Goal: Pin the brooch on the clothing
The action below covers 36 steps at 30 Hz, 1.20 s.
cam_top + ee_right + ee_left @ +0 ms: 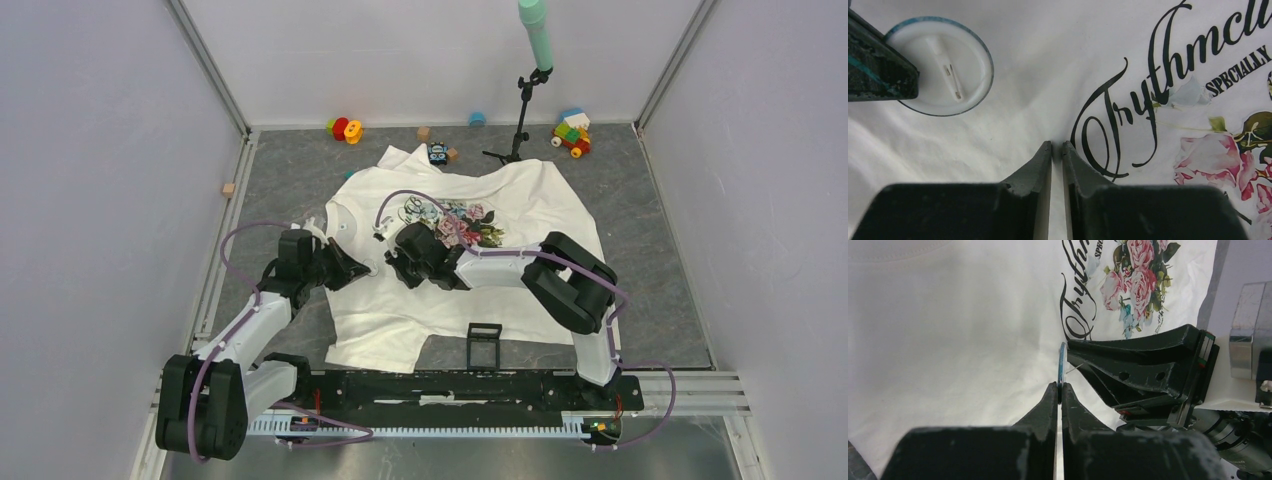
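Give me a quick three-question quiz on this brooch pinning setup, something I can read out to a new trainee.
1. True or false: the jaws of the left gripper are shut on the small round blue-rimmed brooch.
2. Which part of the brooch faces the right wrist camera? A: its white back with the pin. B: its bluish front. C: only its thin edge.
3. Fill the gap with near or far: seen from the arm bases, the black square frame holder stands at the ___ hem of the white rose-print T-shirt.

Key: 1 true; 2 A; 3 near.
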### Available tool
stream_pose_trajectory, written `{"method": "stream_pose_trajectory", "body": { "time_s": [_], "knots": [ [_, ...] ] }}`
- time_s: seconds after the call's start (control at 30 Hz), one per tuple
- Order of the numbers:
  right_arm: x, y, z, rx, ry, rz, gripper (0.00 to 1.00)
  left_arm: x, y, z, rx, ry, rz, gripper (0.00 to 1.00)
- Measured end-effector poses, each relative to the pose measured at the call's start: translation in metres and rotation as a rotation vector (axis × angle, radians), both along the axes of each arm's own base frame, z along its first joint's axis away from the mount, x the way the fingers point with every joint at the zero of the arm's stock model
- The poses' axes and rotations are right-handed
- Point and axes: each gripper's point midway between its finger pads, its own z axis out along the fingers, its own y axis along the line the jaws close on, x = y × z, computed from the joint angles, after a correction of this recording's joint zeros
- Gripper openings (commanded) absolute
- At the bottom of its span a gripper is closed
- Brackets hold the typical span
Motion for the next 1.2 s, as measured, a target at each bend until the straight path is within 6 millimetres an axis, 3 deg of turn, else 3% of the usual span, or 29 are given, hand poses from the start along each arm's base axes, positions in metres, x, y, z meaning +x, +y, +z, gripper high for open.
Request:
{"method": "stream_pose_trajectory", "body": {
  "time_s": [0.17,0.53,0.87,1.2],
  "knots": [
    [0.001,0.001,-0.001,0.022,-0.010,-0.010,0.00,-0.002,-0.001,-0.003,0.012,0.008,-0.005,0.02],
    [-0.006,-0.009,0.003,0.078,-0.009,-0.054,0.00,-0.013,-0.013,-0.013,0.080,0.020,-0.046,0.02],
    [-0.010,-0.004,0.023,0.218,-0.009,-0.083,0.00,-0.030,-0.030,-0.040,0.192,0.076,-0.123,0.02],
    [-0.017,0.001,0.027,0.278,0.015,-0.052,0.00,-0.020,-0.031,-0.046,0.234,0.094,-0.111,0.02]
  ]
}}
